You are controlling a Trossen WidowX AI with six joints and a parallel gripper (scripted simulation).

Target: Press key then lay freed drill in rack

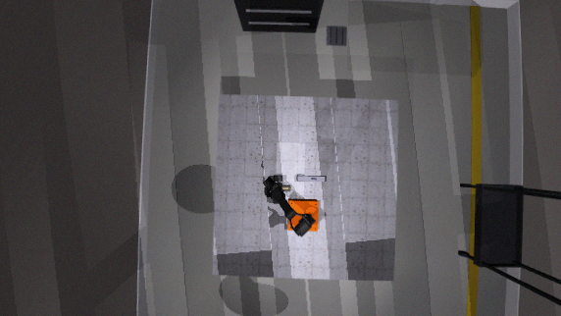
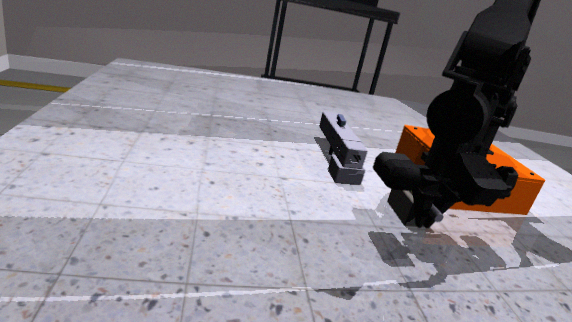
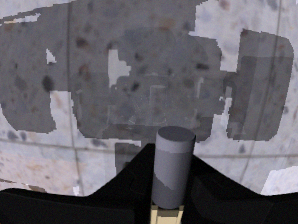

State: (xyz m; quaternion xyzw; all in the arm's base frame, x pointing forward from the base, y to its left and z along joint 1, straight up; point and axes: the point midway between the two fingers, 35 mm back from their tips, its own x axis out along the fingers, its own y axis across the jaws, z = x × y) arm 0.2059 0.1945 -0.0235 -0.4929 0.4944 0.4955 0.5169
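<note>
One arm [image 1: 283,202] [image 2: 492,45] reaches from over one orange box [image 1: 310,208] [image 2: 515,199] and bends low to the counter [image 1: 363,128] [image 2: 240,200]. It carries one pair of fingers [image 1: 282,187] [image 2: 426,220], drawn almost together and clamped on the one drill [image 1: 285,187] [image 2: 436,215] [image 3: 172,167]. The drill is a grey cylinder with a brass-coloured section; in the wrist view its grey part sticks out between the two dark fingers, the brass part nearer the camera.

The drill is out of the one long grey housing [image 1: 316,177] [image 2: 342,140], well apart from it. That housing sits on one dark foot [image 2: 346,172], with one key [image 2: 341,120], a small blue piece, showing at its top. One rack [image 2: 401,206], a dark block, stands just beside the fingers, partly hidden by them in the exterior view; whether the drill touches it, I cannot tell.

Farther off are one black stand [image 1: 498,223] [image 2: 345,7], one black cabinet [image 1: 280,27] with two pale bars across it, and one dark slatted square [image 1: 336,35] near the cabinet.
</note>
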